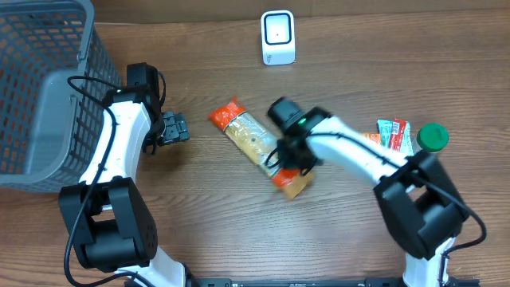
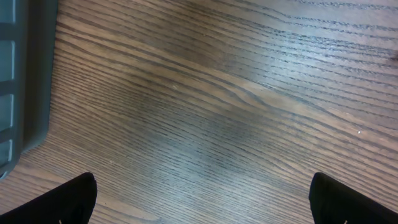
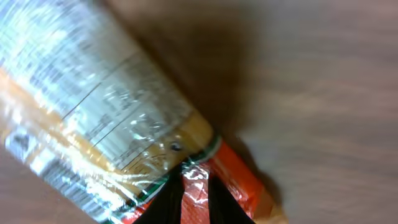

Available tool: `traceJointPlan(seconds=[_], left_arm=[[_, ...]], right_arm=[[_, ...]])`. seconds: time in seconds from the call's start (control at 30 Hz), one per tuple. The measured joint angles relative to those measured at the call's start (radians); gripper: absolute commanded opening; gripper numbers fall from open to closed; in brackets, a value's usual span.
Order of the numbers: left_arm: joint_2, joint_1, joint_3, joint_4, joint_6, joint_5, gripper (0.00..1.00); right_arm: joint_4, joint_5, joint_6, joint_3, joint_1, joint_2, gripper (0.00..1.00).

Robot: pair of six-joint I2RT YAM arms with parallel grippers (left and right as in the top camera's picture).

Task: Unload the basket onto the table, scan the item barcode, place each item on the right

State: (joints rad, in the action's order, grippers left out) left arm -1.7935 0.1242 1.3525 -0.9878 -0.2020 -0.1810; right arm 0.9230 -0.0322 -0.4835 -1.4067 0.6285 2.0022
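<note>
nothing here can truly be read. seen from the right wrist, the packet carries a pale panel of fine print set in rows and lines, like a table of figures, but it is blurred and no word or number comes out. from overhead, the sachets at the right show small white marks on red and green, too small to read. any marking on the white scanner is too small to tell.

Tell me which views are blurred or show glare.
Overhead: sharp except for the blurred, moving right arm, evenly lit, only soft shadows by the snack packet. Left wrist: the table grain is fairly clear, no glare. Right wrist: the snack packet is very close, blurred, with white glare on its wrapper.
</note>
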Motion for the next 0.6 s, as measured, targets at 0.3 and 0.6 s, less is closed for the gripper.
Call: traceJointPlan(seconds=[0.3, 0.6], left_arm=[[0.0, 0.0, 0.0, 0.0, 0.0, 0.0, 1.0], [0.0, 0.0, 0.0, 0.0, 0.0, 0.0, 1.0]], right_arm=[[0.179, 0.024, 0.269, -0.146, -0.149, 0.011, 0.39], [0.124, 0.029, 0.463, -0.411, -0.109, 0.012, 0.56]])
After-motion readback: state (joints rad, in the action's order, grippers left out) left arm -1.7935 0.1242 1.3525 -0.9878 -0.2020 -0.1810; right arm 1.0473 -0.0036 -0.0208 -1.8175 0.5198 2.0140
